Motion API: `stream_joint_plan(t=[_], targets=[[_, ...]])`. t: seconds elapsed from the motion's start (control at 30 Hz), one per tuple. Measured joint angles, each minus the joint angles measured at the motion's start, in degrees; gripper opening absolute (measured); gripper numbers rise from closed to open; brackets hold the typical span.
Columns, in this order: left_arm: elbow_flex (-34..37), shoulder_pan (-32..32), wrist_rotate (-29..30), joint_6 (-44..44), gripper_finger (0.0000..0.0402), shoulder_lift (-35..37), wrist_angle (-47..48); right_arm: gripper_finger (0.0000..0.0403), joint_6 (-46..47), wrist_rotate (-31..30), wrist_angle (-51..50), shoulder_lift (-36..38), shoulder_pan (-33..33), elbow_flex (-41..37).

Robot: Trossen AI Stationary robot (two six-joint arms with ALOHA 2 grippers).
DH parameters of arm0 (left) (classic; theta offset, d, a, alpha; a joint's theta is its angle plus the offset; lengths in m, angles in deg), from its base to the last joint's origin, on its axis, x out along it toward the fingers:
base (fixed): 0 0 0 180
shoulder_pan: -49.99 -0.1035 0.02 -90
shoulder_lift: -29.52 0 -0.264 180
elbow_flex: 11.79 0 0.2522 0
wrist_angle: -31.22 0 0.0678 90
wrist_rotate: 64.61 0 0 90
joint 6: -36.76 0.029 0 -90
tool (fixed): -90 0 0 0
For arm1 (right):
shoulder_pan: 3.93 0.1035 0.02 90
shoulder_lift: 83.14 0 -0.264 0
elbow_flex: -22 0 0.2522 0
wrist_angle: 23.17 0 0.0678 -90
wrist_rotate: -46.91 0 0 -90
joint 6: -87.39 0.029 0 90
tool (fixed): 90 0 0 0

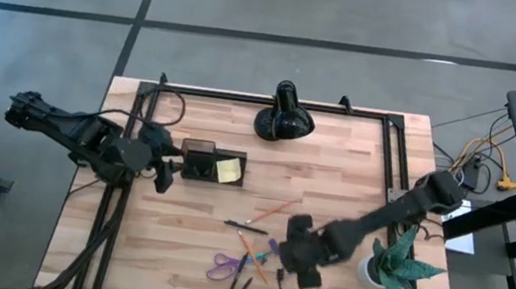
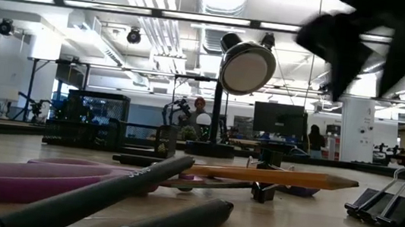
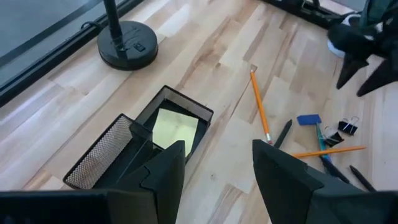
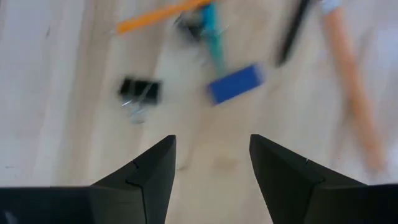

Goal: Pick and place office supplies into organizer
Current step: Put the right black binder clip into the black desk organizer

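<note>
- High view: the right end effector (image 1: 303, 260) is hovering at about five o'clock on the counter (image 1: 334, 175), just beside the scattered supplies, with its arm reaching in from three o'clock past the potted plant (image 1: 400, 263). The left end effector (image 1: 164, 174) is waiting at nine o'clock, next to the organizer (image 1: 201, 160), its arm stretching in from the counter's nine o'clock edge.
- The yellow sticky-note pad (image 1: 229, 170) is already lying in the organizer. The purple-handled scissors (image 1: 222, 265), an orange pencil (image 1: 274, 210), black pens (image 1: 245, 227) and a blue item are still lying loose around six o'clock, so I judge most of the task is still waiting to be done. A black lamp (image 1: 284, 118) is standing at twelve o'clock.
- Low view: the scissors (image 2: 19, 177), a pencil (image 2: 272, 176), dark pens (image 2: 93, 197) and a binder clip (image 2: 391, 204) are resting on the counter; dark arm parts are hanging above.
- Left wrist view: its fingers (image 3: 165, 174) are standing apart and gripping nothing, pointing toward the organizer (image 3: 134, 146) with the pad (image 3: 174, 129) inside.
- Right wrist view: its fingers (image 4: 146, 174) are spread and empty, aiming down at a blue block (image 4: 236, 83), a binder clip (image 4: 138, 93) and a pencil (image 4: 158, 15).
</note>
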Motion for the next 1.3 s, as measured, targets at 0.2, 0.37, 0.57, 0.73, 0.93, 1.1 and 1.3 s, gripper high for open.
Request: stream_joint_plan(t=[0.2, 0.37, 0.57, 0.73, 0.93, 1.1, 1.3], targets=[[-0.04, 0.02, -0.66, -0.13, 0.0169, -1.67, -0.41, 0.0198, 17.44, -0.32, 3.73, -0.63, 2.27, -1.48], [-0.04, 0.04, -0.64, -0.18, 0.0169, -2.85, -0.39, 0.0198, 25.45, 4.73, 9.5, -0.59, 2.43, -3.99], [-0.22, 0.04, -0.62, -0.33, 0.0169, -3.83, -0.4, 0.0199, 49.97, 14.96, 30.82, -0.61, 3.1, -13.79], [-0.2, 0.04, -0.58, -0.33, 0.0169, -3.92, -0.43, 0.0199, 66.91, 7.39, 44.93, -0.27, 4.06, -19.63], [-0.2, 0.0, -0.62, -0.2, 0.0169, -3.34, -0.34, 0.0198, 78.54, 1.7, 43.01, 0.25, 4.96, -21.87], [-0.2, 0.0, -0.62, -0.15, 0.0169, -3.18, -0.09, 0.0196, 76.39, 1.78, 43.22, 0.85, 5.1, -21.4], [-0.17, 0.0, -0.62, -0.11, 0.0169, -3.18, -0.11, 0.0196, 71.02, 1.39, 39.86, 4.61, 6.02, -18.87]])
